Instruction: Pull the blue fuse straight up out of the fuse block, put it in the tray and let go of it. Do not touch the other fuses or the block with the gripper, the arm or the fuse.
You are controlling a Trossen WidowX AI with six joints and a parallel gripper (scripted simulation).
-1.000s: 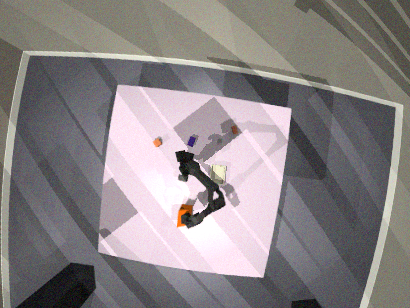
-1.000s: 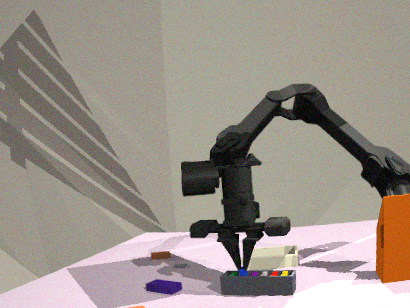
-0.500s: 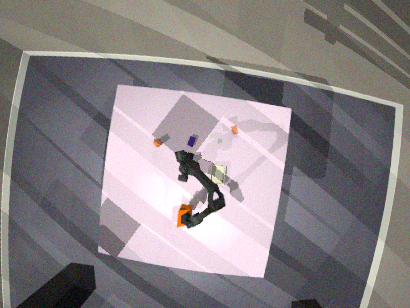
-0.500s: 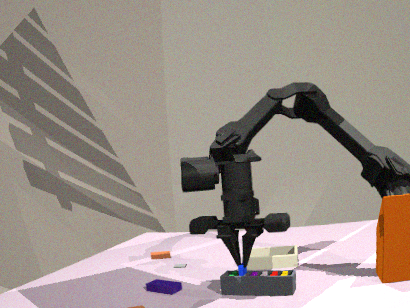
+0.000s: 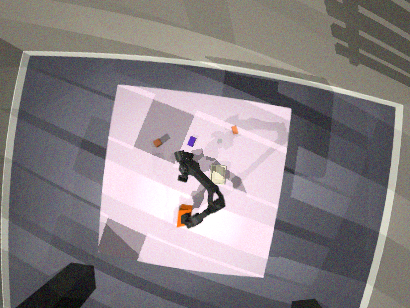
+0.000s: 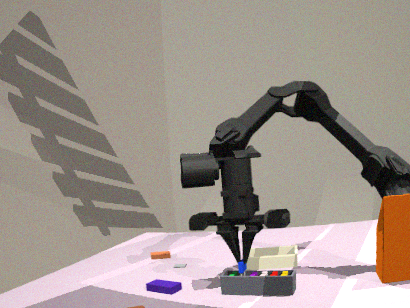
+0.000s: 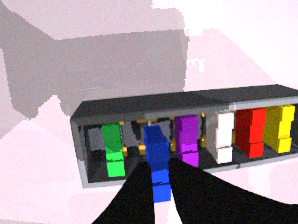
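Observation:
The blue fuse [image 6: 242,267] [image 7: 158,145] is upright between the fingertips of my gripper [image 6: 242,262] [image 7: 158,169], which is shut on it. Its coloured body stands above the top of the dark grey fuse block [image 6: 257,287] [image 7: 135,107]; whether its thin lower end is fully clear of the slot is hard to tell. The green fuse [image 7: 113,147] is on one side of it, and the purple fuse [image 7: 187,137], white fuse [image 7: 224,135], red fuse [image 7: 251,130] and yellow fuse [image 7: 283,127] on the other, all seated. The cream tray [image 5: 218,174] [image 6: 274,262] stands behind the block in the exterior view and looks empty.
A purple-blue box [image 5: 192,141] [image 6: 164,286] lies near the block. A small orange box [image 5: 234,129] [image 6: 160,255], a brown-orange one [image 5: 157,142] and a flat grey piece [image 5: 219,141] [image 6: 180,265] lie further off. A tall orange box [image 6: 397,240] [image 5: 182,219] is at the arm's base.

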